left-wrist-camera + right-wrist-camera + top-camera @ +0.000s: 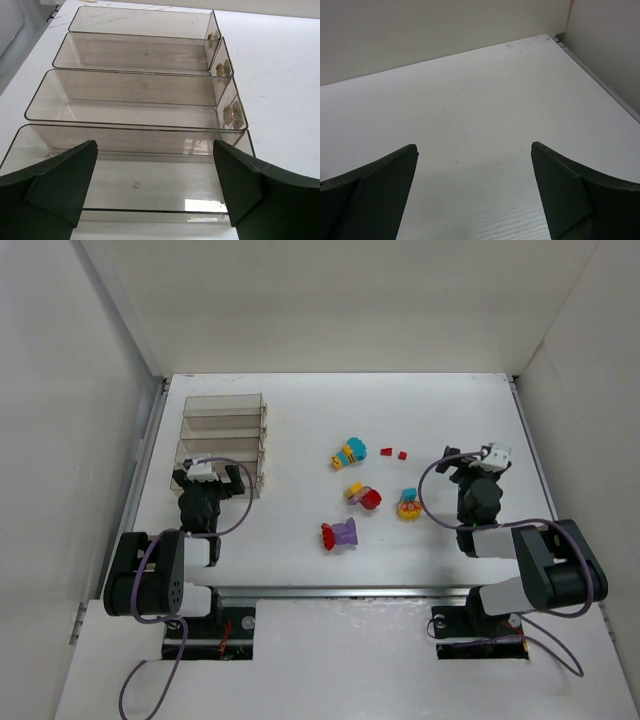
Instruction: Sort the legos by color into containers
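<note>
Risk of mis-sort from grabbing whole any joined mixed-colour clump among small bright plastic lego bricks (345, 533) scattered in the middle, well apart from row of four clear rectangular plastic bins (222, 440); left black two-finger gripper (155, 150) and right black two-finger gripper (475, 150) both wide open, empty.

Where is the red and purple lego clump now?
In the top external view, the red and purple clump lies near the table's middle, the one closest to the near edge, down-left of the yellow and red clump.

White table (420, 390), plain white walls (340, 300)
</note>
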Robot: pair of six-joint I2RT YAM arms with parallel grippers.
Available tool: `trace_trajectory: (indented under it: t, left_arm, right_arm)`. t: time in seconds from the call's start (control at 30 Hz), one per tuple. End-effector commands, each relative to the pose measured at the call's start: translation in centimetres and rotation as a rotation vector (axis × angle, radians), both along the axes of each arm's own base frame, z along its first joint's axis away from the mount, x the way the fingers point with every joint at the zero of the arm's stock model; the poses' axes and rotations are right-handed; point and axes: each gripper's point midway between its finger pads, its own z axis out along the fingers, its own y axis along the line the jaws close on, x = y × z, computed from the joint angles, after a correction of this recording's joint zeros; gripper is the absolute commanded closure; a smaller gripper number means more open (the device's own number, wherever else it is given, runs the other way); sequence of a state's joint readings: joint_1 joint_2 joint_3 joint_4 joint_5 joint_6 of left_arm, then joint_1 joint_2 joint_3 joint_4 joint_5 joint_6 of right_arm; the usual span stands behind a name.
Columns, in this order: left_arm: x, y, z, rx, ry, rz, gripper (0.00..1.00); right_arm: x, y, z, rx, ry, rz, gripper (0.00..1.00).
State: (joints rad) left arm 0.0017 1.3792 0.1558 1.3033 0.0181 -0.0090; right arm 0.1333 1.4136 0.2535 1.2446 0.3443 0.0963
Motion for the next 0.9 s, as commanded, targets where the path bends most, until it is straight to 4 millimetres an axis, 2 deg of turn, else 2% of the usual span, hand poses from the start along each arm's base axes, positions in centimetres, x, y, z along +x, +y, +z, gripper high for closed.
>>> trace_trajectory:
  t: [0.0,0.03,0.07,0.1,0.13,0.17,0.2,0.23,0.27,0.3,0.33,0.37,0.4,0.43,0.47,0.5,0.53,0.57,0.6,0.63,0.67,0.7,0.73,0.77,0.8,0.83,0.87]
  left_arm:
    - [0.9,-0.4,5.7,0.009,-0.216,-0.024,0.00]
    - [0.7,-1.5,5.7,0.023,-0.222,-0.085,0.00]
    - [0.4,-1.9,7.3,0.055,-0.270,-0.113,0.00]
    - [0.2,-2.4,5.2,0.065,-0.166,-0.149,0.00]
    - [1.4,-3.1,7.5,0.088,-0.177,-0.191,0.00]
    - [1.6,-5.1,8.8,0.131,-0.157,-0.322,0.00]
    - [1.9,-6.0,10.7,0.300,-0.177,-0.410,0.00]
    - [1.8,-6.9,9.0,0.323,-0.054,-0.504,0.00]
    - [3.3,-7.2,13.6,0.350,-0.114,-0.515,0.00]
    - [4.3,-7.3,14.2,0.335,-0.089,-0.510,0.00]
    - [5.0,-7.0,14.1,0.313,-0.036,-0.494,0.00]
    - [6.4,-6.7,17.7,0.340,-0.075,-0.470,0.00]
    - [7.6,-6.5,17.1,0.377,-0.028,-0.482,0.00]
    - [7.9,-8.0,17.5,0.428,-0.017,-0.544,0.00]
    - [7.7,-8.7,16.8,0.465,0.046,-0.587,0.00]
    - [8.7,-8.9,19.5,0.534,0.007,-0.562,0.00]
    - [9.2,-10.5,19.1,0.549,0.025,-0.583,0.00]
    - [9.3,-11.0,18.9,0.567,0.054,-0.587,0.00]
    - [10.0,-11.2,21.0,0.600,0.034,-0.549,0.00]
    - [10.7,-11.8,20.6,0.630,0.057,-0.549,0.00]
    - [10.7,-13.5,21.0,0.641,0.055,-0.560,0.00]
    - [11.0,-13.9,21.6,0.634,0.061,-0.537,0.00]
    - [11.9,-13.1,24.1,0.617,0.048,-0.420,0.00]
    - [12.3,-14.0,23.8,0.535,0.079,-0.381,0.00]
    - [12.6,-13.7,24.1,0.521,0.090,-0.356,0.00]
    - [12.4,-15.0,24.9,0.514,0.070,-0.409,0.00]
    - [12.4,-15.7,24.1,0.525,0.080,-0.455,0.00]
  right_arm:
    - [0.8,0.6,4.7,0.009,-0.131,0.000,0.00]
    - [1.1,0.8,3.1,-0.017,-0.025,-0.001,0.00]
    - [1.3,0.6,3.2,-0.021,0.033,-0.058,0.00]
    - [3.3,0.4,7.7,-0.011,0.006,-0.097,0.00]
    - [3.4,0.4,6.2,-0.094,0.164,-0.108,0.00]
    - [3.7,-0.9,7.8,-0.135,0.186,-0.184,0.00]
    - [4.6,-0.6,12.1,-0.153,0.134,-0.221,0.00]
    - [4.6,-0.8,13.5,-0.184,0.129,-0.256,0.00]
    - [4.7,-1.3,14.8,-0.268,0.140,-0.283,0.00]
    - [4.7,-1.3,16.5,-0.279,0.122,-0.301,0.00]
    - [5.1,-0.9,19.8,-0.247,0.063,-0.322,0.00]
    - [5.5,-0.6,19.9,-0.219,0.087,-0.333,0.00]
    - [6.4,0.7,20.6,-0.226,0.103,-0.266,0.00]
    - [7.4,2.5,24.9,-0.229,0.063,-0.163,0.00]
    - [9.4,4.6,23.7,-0.245,0.132,-0.036,0.00]
    - [9.8,6.4,20.8,-0.271,0.287,0.099,0.00]
    - [10.6,8.9,20.4,-0.238,0.324,0.248,0.00]
    - [11.2,9.8,23.5,-0.195,0.294,0.279,0.00]
    - [12.2,10.7,18.1,-0.150,0.478,0.300,0.00]
    - [12.6,10.7,17.0,-0.120,0.530,0.301,0.00]
    - [13.0,11.3,17.0,-0.099,0.546,0.323,0.00]
    - [13.5,12.0,14.3,-0.065,0.613,0.336,0.00]
    - [13.4,12.5,13.4,-0.047,0.637,0.358,0.00]
    - [13.0,13.3,12.4,-0.022,0.662,0.402,0.00]
    - [12.6,13.6,10.4,-0.002,0.704,0.414,0.00]
    - [12.6,14.2,9.6,0.041,0.713,0.422,0.00]
    - [12.1,14.6,9.2,0.069,0.718,0.444,0.00]
